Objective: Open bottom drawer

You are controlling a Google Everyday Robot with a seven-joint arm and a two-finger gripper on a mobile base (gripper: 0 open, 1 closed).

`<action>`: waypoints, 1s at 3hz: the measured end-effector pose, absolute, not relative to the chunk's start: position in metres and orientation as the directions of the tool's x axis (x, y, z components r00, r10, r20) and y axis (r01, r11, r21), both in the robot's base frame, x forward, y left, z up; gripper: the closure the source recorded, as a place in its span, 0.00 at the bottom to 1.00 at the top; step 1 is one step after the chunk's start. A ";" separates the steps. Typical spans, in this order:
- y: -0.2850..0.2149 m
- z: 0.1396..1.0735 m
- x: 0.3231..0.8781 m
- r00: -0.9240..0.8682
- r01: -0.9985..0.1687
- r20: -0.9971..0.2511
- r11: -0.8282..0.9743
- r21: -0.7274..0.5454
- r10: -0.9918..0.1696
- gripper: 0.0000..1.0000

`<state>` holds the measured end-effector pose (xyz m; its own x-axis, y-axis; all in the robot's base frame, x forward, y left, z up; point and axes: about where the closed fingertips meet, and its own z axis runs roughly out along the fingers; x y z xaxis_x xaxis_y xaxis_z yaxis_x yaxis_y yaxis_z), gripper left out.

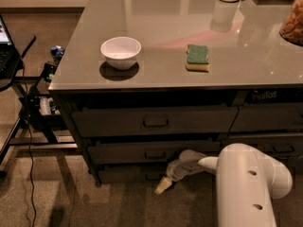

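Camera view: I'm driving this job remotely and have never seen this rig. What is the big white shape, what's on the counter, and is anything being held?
There is one camera view, and it looks down on a cabinet of drawers. Where the camera is mounted is not known.

The big white shape at lower right is the robot's own white arm. It reaches left to its gripper, which is low near the floor. The gripper is in front of the dark grey bottom drawer, the slimmest of three stacked ones. That drawer looks closed. The gripper holds nothing.

On the glossy grey countertop sit a round white bowl and a green-and-yellow sponge.
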<state>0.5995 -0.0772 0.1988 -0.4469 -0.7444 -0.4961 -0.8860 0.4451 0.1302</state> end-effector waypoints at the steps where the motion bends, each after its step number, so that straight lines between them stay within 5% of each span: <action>1: -0.071 0.184 0.602 -0.431 -0.898 -0.477 0.416 0.143 -0.766 0.00; 3: -0.082 0.188 0.566 -0.473 -0.881 -0.424 0.422 0.215 -0.772 0.00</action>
<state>0.5660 -0.0817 0.1884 -0.4731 -0.7722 -0.4242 -0.8809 0.4216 0.2150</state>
